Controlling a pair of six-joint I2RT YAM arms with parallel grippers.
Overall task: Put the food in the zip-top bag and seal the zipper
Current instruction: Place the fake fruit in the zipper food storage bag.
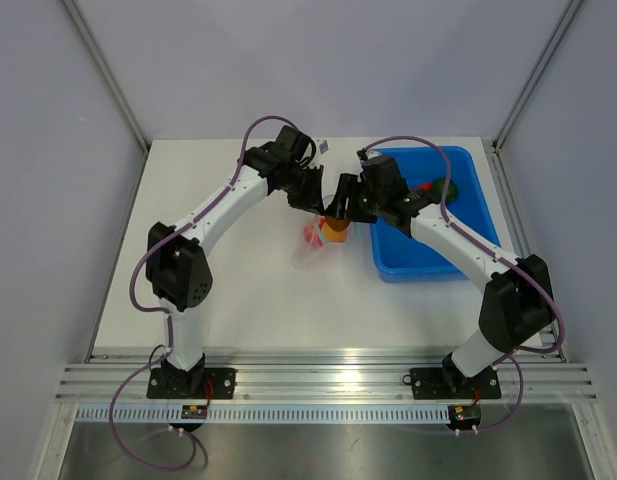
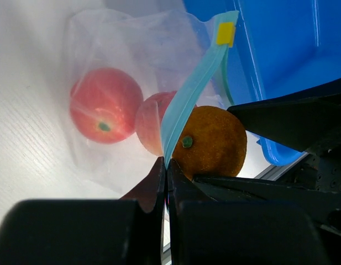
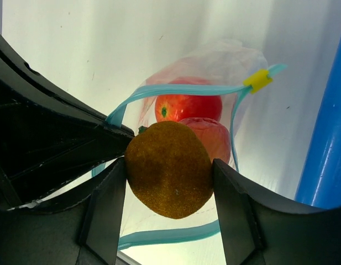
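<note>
Right wrist view: the right tool [image 3: 169, 185] clamps a brown fruit [image 3: 167, 165] at the bag [image 3: 214, 61] mouth beside the tray [image 3: 330, 138]. The left tool [image 2: 166, 167] pinches the zipper [image 2: 195, 83] lip. The next move is probably to push in and release.

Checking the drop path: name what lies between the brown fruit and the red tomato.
A pink fruit, already inside the bag; left wrist view shows it.

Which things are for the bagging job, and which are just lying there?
For the job: clear bag; its teal zipper, pinched by the left claw; red fruit and pink fruit inside; brown fruit, held by the right claw.
Just lying about: blue tray; the green thing and red thing in it are too small to name.
</note>
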